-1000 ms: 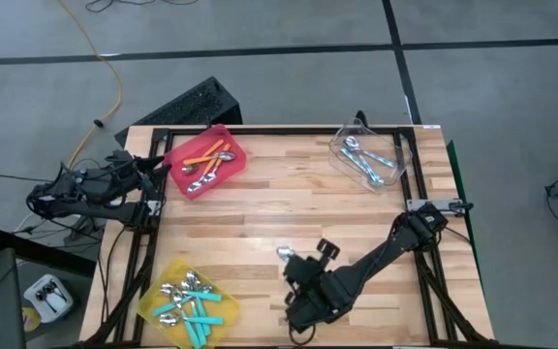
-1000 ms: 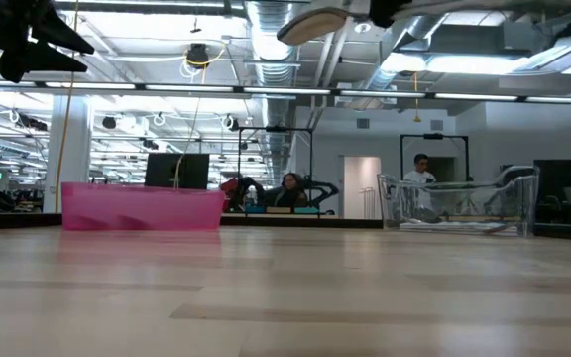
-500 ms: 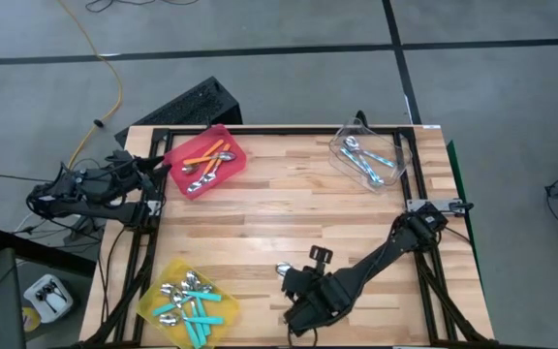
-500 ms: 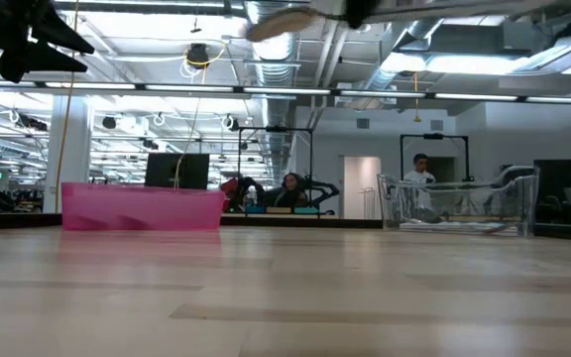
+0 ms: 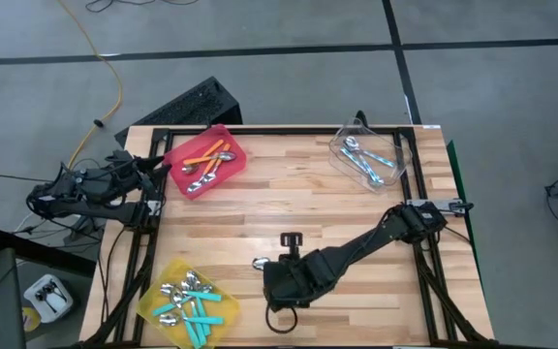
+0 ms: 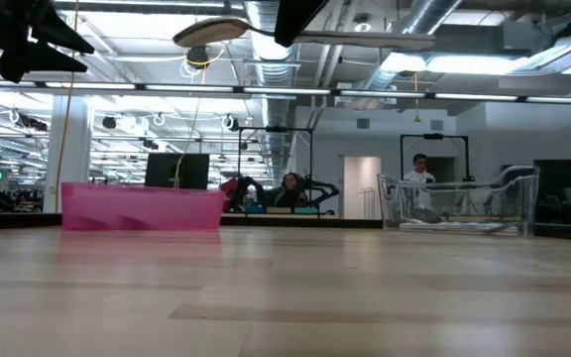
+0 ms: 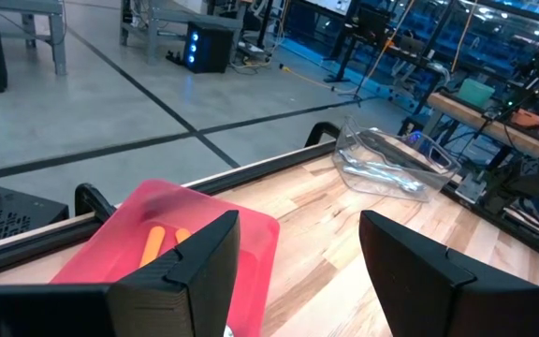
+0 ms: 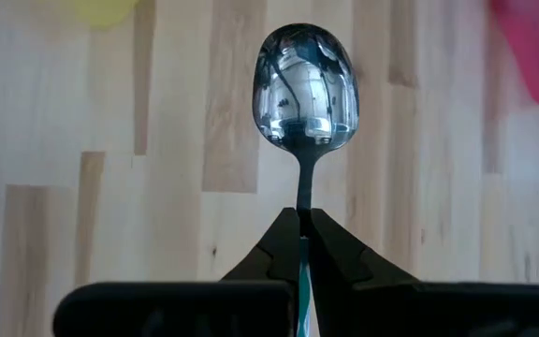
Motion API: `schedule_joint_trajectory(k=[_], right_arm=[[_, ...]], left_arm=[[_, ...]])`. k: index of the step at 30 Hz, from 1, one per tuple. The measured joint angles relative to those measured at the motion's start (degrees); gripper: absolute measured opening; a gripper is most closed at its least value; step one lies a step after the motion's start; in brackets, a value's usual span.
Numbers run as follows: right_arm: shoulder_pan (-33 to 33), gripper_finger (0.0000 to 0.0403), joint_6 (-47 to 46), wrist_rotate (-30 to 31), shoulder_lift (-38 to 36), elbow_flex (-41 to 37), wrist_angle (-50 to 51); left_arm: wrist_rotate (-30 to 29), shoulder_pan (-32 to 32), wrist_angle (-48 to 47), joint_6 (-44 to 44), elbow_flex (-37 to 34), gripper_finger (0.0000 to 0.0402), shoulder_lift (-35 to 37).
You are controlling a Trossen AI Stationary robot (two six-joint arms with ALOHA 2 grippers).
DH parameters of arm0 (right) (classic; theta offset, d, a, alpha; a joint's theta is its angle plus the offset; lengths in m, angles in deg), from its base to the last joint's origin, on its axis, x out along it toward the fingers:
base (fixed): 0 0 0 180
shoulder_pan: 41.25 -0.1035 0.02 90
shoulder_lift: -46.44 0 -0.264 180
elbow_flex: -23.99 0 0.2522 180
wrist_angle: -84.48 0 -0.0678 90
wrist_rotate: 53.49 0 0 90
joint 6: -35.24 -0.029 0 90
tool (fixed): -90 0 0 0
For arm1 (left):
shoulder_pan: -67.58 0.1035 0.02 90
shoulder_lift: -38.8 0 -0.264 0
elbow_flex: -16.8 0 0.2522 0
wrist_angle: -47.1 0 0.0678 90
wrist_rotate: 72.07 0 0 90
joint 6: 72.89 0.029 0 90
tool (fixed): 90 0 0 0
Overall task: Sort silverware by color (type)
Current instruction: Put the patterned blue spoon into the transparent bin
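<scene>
One spoon (teal-handled) is clenched in the right tool; left tool gapes empty

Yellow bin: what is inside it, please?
The yellow bin holds a pile of spoons with teal handles and shiny bowls. They overlap, so the exact count and anything under them cannot be seen.

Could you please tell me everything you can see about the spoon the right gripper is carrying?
The small spoon with a shiny metal bowl is clamped by its thin neck in the shut jaws of the right gripper, with a sliver of teal handle showing between them. Its oval bowl mirrors the room. It hangs above the wooden table, touching nothing else, between the bins.
</scene>
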Motion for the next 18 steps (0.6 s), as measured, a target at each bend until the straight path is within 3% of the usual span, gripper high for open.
schedule_joint_trajectory(k=[9, 15, 18], right_arm=[[4.1, 0.0029, 8.5, -8.8, -1.0, -6.2, -8.9], [6.9, 0.0029, 8.4, -18.7, -10.8, -27.4, -33.7], [7.7, 0.0029, 7.3, -20.2, -17.1, -40.1, -48.8]], left_arm=[[0.0, 0.0, 0.0, 0.0, 0.0, 0.0205, 0.0], [0.0, 0.0, 0.0, 0.0, 0.0, 0.0205, 0.0], [0.0, 0.0, 0.0, 0.0, 0.0, 0.0205, 0.0]])
